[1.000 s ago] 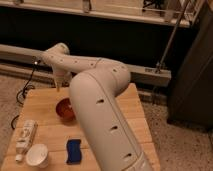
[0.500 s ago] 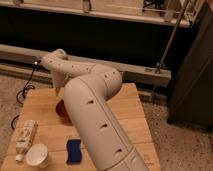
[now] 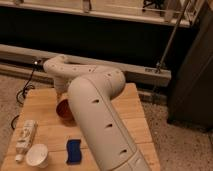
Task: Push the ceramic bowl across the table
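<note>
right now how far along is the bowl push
Reach looks nearly done: the end effector sits low right at the ceramic bowl. In hand: lowering the gripper beside the bowl, before the push. Left: all of the push; the bowl rests well inside the table.

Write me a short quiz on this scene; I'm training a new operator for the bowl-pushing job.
1. True or false: the white cup stands near the table's front-left corner.
2. What lies on the table between the white cup and the arm? A) a blue sponge B) a fork C) a banana
3. Fill in: the gripper, partly hidden by the arm, hangs right at the reddish-brown ceramic ____.

Key: 1 true; 2 A; 3 bowl, meaning the ceramic bowl.
</note>
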Robot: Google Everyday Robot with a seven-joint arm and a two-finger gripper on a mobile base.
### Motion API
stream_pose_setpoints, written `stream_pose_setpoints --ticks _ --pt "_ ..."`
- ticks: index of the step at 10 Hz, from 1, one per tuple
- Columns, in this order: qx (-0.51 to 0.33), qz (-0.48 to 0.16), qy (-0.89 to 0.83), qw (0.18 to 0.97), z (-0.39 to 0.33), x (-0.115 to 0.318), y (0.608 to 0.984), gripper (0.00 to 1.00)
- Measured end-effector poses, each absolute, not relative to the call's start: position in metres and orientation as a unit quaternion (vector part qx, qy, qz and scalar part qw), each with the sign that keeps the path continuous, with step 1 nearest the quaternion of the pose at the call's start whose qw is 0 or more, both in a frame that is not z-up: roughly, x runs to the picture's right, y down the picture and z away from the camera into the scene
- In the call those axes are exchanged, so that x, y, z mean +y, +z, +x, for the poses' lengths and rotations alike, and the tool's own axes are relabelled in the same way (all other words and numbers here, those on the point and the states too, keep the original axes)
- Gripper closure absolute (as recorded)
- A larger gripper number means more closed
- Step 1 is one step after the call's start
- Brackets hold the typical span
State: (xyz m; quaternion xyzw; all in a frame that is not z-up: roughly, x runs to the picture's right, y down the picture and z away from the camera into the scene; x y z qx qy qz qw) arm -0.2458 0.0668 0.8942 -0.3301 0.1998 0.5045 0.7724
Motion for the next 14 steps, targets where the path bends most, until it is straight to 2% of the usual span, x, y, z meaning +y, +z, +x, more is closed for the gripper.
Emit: stream_pose_setpoints --ticks 3,8,12,14 --pt "0.215 -0.335 0.496 0.772 -0.225 0.096 0.863 0.35" --pt "0.243 -0.353 0.492 0.758 -0.182 0.167 0.790 0.35" --pt "0.269 -0.376 0.498 0.734 -0.151 0.217 0.759 0.35" --pt "0.277 -0.378 0.510 0.721 -0.139 0.226 0.753 0.35"
